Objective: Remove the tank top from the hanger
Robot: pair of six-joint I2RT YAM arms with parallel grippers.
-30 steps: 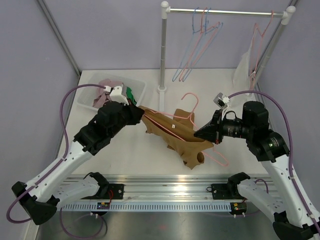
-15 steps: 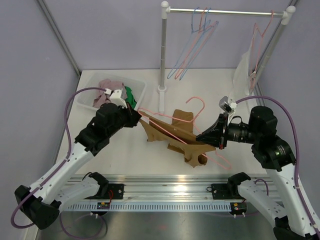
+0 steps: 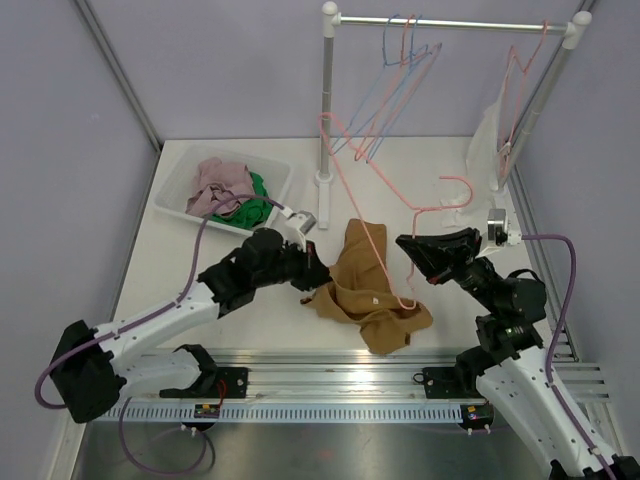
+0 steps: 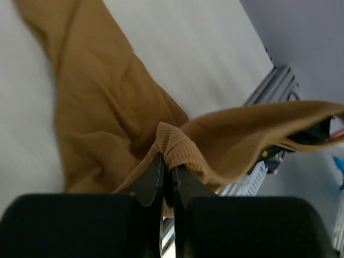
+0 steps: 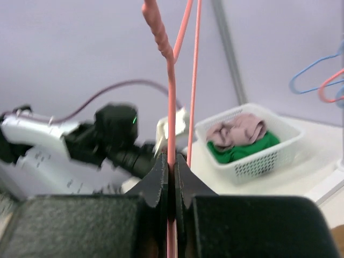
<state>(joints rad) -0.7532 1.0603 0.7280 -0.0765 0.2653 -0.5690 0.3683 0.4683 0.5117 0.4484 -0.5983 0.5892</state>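
The tan tank top (image 3: 362, 290) lies bunched on the table at front centre. My left gripper (image 3: 318, 276) is shut on its ribbed hem (image 4: 180, 145), low at the cloth's left edge. My right gripper (image 3: 408, 246) is shut on the pink hanger (image 3: 368, 205) and holds it raised and tilted, one end high by the rack pole. The hanger's lower corner (image 3: 405, 302) is free of the tank top, in the air above it. In the right wrist view the fingers (image 5: 159, 177) pinch the pink wire (image 5: 171, 97).
A white basket (image 3: 176, 180) with pink and green clothes stands at the back left, also in the right wrist view (image 5: 279, 156). A clothes rack (image 3: 327, 100) at the back holds blue and pink hangers (image 3: 400, 60) and a white garment (image 3: 490, 135).
My right gripper has swung the hanger from flat to steeply raised. My left gripper has moved right and toward the front, dragging the tank top down along the hanger.
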